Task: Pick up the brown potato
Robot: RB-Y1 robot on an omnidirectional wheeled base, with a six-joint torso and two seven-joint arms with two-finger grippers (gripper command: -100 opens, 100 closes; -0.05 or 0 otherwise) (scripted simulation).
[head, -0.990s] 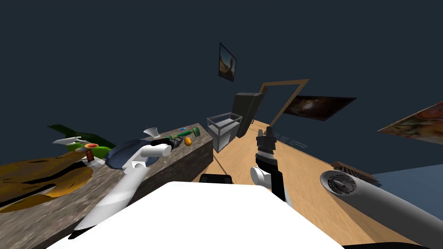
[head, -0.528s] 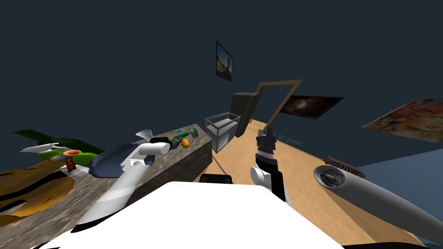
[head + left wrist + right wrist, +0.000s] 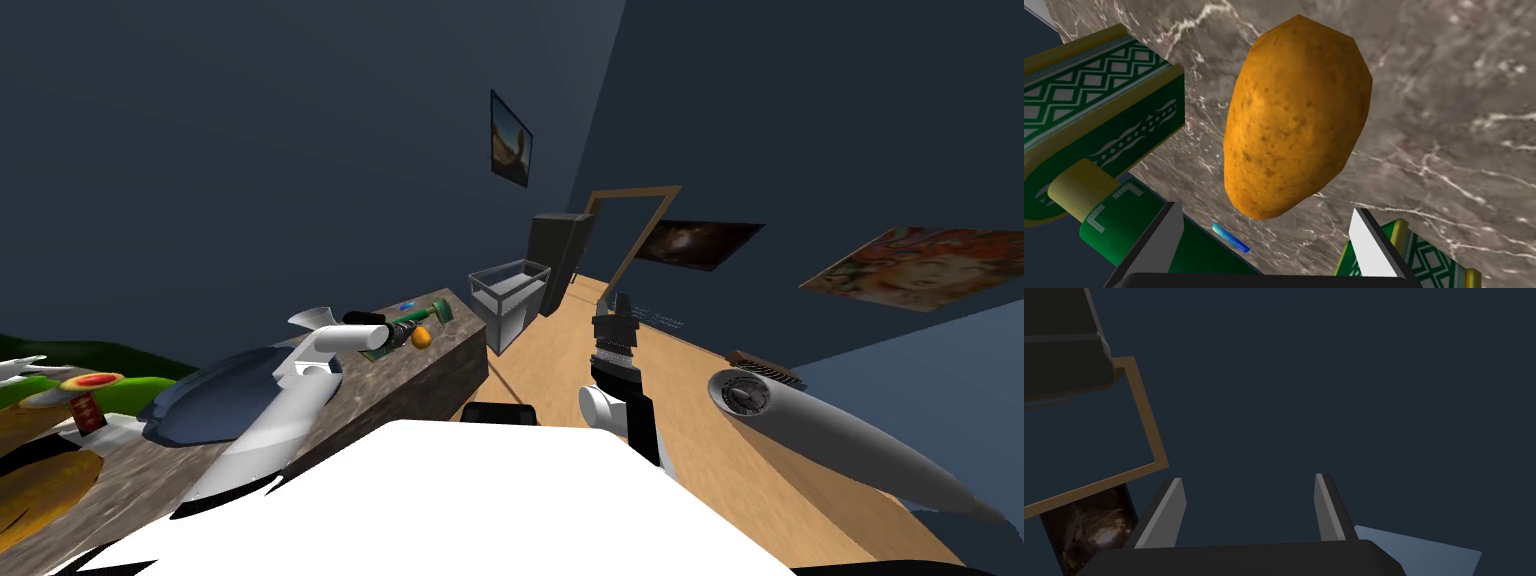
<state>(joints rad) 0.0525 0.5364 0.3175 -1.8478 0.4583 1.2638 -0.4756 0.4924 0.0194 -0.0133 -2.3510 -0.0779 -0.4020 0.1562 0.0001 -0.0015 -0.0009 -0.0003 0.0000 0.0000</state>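
Note:
The brown potato (image 3: 1296,117) lies on the marbled brown counter (image 3: 1449,100), close in front of my left gripper (image 3: 1264,240). That gripper is open, its two fingers standing either side of the potato's near end without touching it. In the head view the potato (image 3: 421,338) sits just beyond the left gripper (image 3: 400,335), near the counter's far end. My right gripper (image 3: 613,305) is held up over the wooden floor, away from the counter, and its fingers (image 3: 1169,508) stand open with nothing between them.
A green and gold patterned object (image 3: 1099,120) lies on the counter right beside the potato, with a small blue item (image 3: 1230,237) near it. A dark blue dish (image 3: 215,390) and a white funnel shape (image 3: 313,320) sit behind my left arm. A glass case (image 3: 510,295) stands past the counter.
My head view has swung, so the counter's things have slid left in the picture. The left gripper stays at the potato and the right arm keeps its place.

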